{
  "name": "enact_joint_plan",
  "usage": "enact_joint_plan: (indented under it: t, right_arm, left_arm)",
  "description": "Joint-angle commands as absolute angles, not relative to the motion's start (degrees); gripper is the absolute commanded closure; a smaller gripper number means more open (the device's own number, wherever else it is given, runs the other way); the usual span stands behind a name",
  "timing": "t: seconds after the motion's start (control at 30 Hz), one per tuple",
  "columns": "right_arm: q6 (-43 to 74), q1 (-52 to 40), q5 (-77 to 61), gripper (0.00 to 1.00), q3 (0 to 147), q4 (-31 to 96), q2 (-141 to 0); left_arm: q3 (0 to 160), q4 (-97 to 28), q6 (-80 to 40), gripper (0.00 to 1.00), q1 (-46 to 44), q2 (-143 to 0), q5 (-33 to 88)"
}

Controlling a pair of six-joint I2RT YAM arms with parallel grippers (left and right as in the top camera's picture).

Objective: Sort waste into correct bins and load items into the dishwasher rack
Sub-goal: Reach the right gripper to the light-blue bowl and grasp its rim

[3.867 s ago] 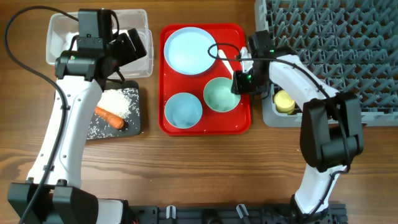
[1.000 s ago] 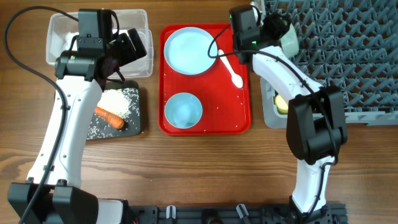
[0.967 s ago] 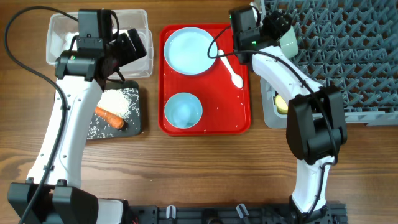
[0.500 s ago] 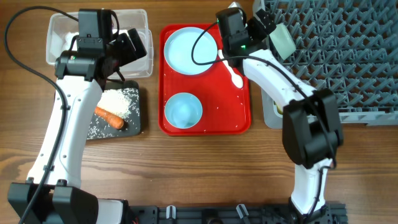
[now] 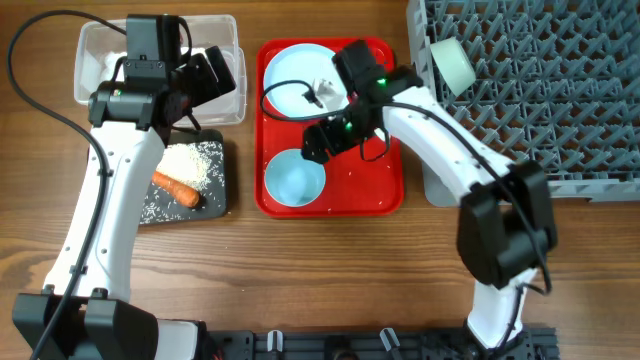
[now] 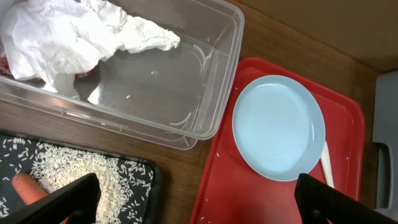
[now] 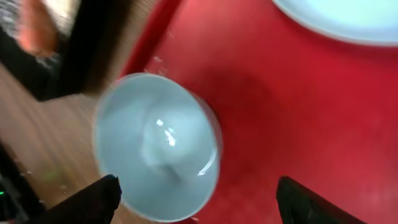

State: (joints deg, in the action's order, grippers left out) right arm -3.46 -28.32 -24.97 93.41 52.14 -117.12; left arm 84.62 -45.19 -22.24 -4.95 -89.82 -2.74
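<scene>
The right claw (image 7: 205, 198) is wide open and empty, just over the light blue bowl (image 7: 155, 146) at the lower left of the red tray (image 5: 385, 190). Its own picture is blurry. Its arm (image 5: 440, 138) hides part of the light blue plate (image 5: 290, 65). The left claw (image 6: 202, 200) is wide open over the clear tub (image 6: 186, 74) with napkins (image 6: 68, 37). The pale green bowl (image 5: 452, 65) leans in the grey rack (image 5: 540, 90), top right. Only part of the white spoon (image 6: 324, 165) shows.

Wooden table (image 5: 330, 270) carried four things directly: clear tub (image 5: 92, 45) at far left, black tray (image 5: 215, 195) just below it, red tray (image 5: 385, 190) in middle, grey rack (image 5: 560, 100) at right.
</scene>
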Motion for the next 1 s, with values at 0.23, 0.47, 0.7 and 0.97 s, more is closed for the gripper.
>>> enact_joint_plan:
  t: [0.23, 0.47, 0.7, 0.97]
  right_arm:
    - [-3.0, -28.5, -16.3, 0.42, 92.9, 54.4, -122.9]
    - [-6.0, -28.9, -16.0, 0.51, 92.9, 54.0, -123.3]
    - [-5.4, -28.9, -11.3, 0.72, 92.9, 53.8, -123.3]
    - [-1.4, -28.8, -6.6, 0.25, 92.9, 52.8, -123.3]
  left_arm:
    - [85.1, -45.1, -23.0, 0.0, -4.7, -89.8, -3.1]
    - [85.1, -45.1, -23.0, 0.0, -4.7, -89.8, -3.1]
    - [85.1, -45.1, -23.0, 0.0, -4.7, -89.8, -3.1]
    - [85.1, -45.1, -23.0, 0.0, -4.7, -89.8, -3.1]
